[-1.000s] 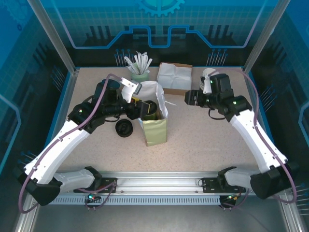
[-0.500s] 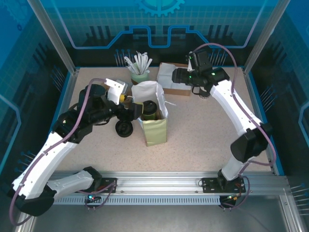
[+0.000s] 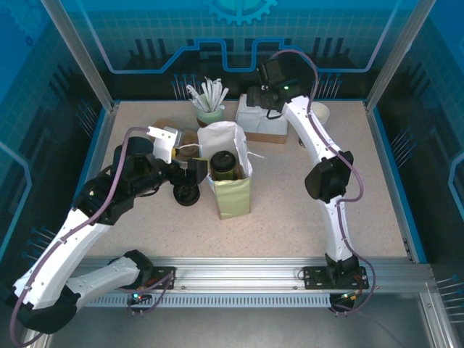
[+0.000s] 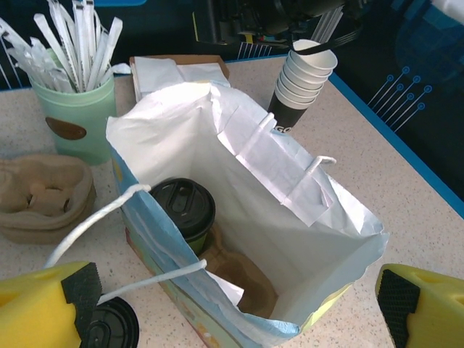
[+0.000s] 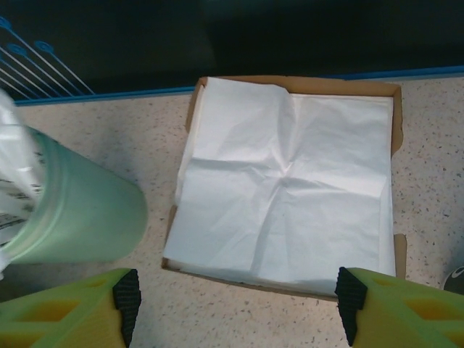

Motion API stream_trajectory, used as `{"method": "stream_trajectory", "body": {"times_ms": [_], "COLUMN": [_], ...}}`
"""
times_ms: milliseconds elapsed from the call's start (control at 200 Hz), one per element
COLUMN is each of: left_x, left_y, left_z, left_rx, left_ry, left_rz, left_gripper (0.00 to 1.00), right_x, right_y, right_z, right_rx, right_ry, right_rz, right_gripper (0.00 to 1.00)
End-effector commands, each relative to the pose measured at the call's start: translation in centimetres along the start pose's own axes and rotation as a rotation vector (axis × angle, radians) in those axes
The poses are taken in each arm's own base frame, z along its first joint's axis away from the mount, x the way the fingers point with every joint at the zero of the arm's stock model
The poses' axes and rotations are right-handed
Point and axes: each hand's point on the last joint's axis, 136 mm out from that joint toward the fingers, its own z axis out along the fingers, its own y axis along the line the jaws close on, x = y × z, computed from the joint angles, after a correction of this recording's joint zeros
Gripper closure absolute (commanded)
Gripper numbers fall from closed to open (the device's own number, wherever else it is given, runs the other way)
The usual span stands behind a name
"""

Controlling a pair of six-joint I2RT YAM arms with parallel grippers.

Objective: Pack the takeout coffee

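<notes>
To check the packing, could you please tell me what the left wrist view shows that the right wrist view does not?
Left wrist view: the takeout coffee standing inside the white bag, and the stack of cups behind it. Right wrist view: the fold creases across the top napkin. Both: the green holder and the cardboard box.

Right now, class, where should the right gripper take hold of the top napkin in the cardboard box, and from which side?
Probably from straight above, pinching the napkin where its creases cross: it lies flat in the cardboard box, offering no upstanding edge, and the open right gripper hangs above.
</notes>
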Motion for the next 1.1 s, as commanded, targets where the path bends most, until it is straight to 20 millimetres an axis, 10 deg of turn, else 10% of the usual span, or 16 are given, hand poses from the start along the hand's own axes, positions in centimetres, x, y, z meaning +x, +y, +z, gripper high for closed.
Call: {"method": "stream_trajectory", "body": {"times_ms": [0, 550, 1096], "left_x": [-0.4, 1.5, 2.0], "left_y": [-0.2, -0.2, -0.2], "left_z": [-0.7, -1.0, -0.2], "left_rx": [0.023, 0.041, 0.044], "left_ry": [-0.043, -0.001, 0.021], "left_rz": [-0.052, -0.128, -0.141], "left_gripper": [0.01, 0.01, 0.02], "right_x": [0.2, 1.5, 5.3], "right_y": [0.3, -2.3, -4.3], "right_z": [2.2, 12.3, 17.0], "right_rx": [0.030, 0.138, 0.133], "right_ry": [-0.019, -0.039, 0.065], "right_rz": [-0.065, -0.176, -0.205], "right_gripper": [0.25, 0.21, 0.21]}}
